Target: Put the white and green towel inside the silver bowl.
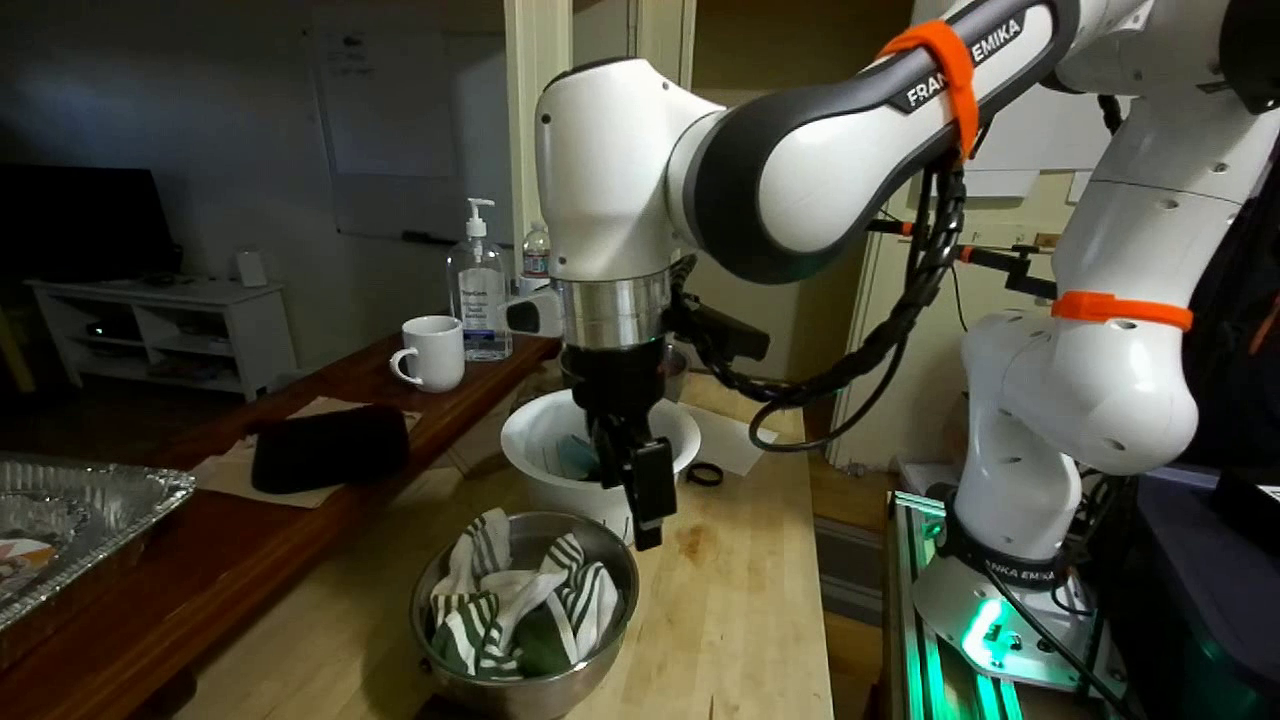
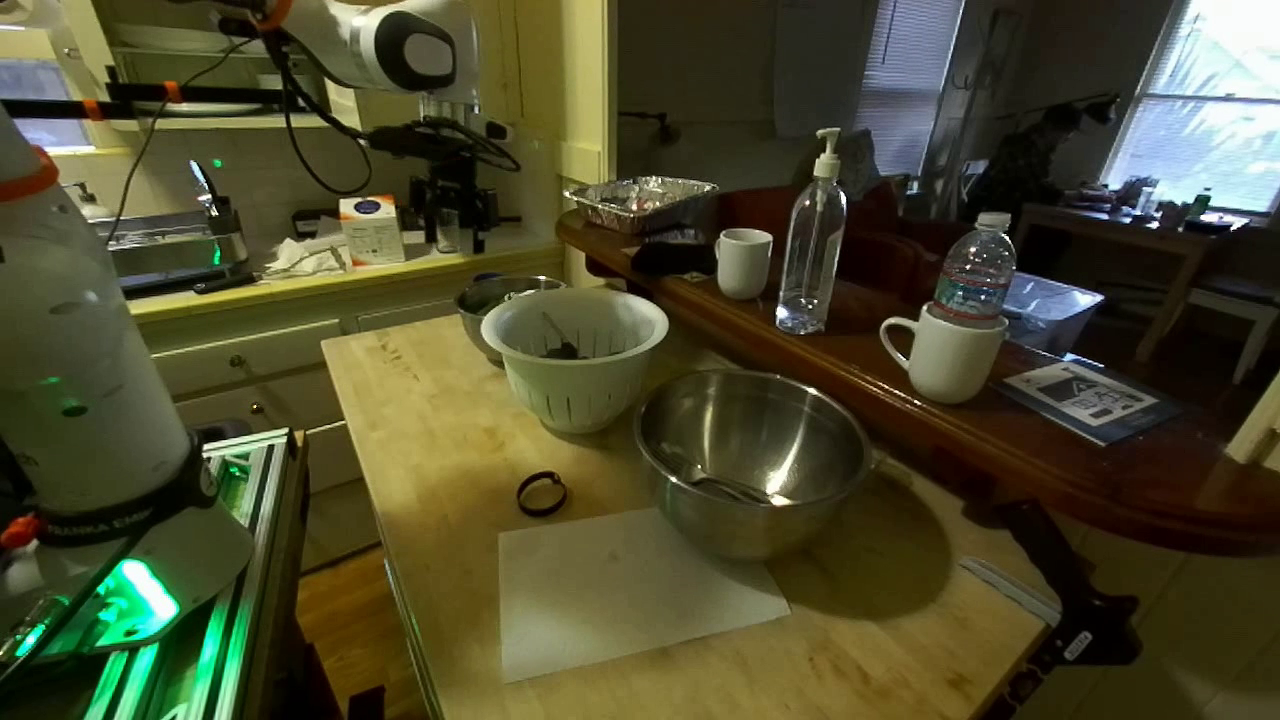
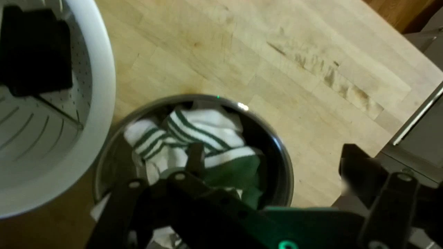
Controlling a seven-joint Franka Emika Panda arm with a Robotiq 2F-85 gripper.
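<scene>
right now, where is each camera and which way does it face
Wrist view: wrist-mounted, facing down at towel in silver bowl; pincer shows.
In an exterior view: towel end of table, facing along it; arm, pincer show.
In an exterior view: near the paper, facing the towel end; arm, pincer show.
Both exterior views share the pump bottle.

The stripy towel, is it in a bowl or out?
In: the towel lies bunched inside the silver bowl, with one end up at its rim.
</scene>
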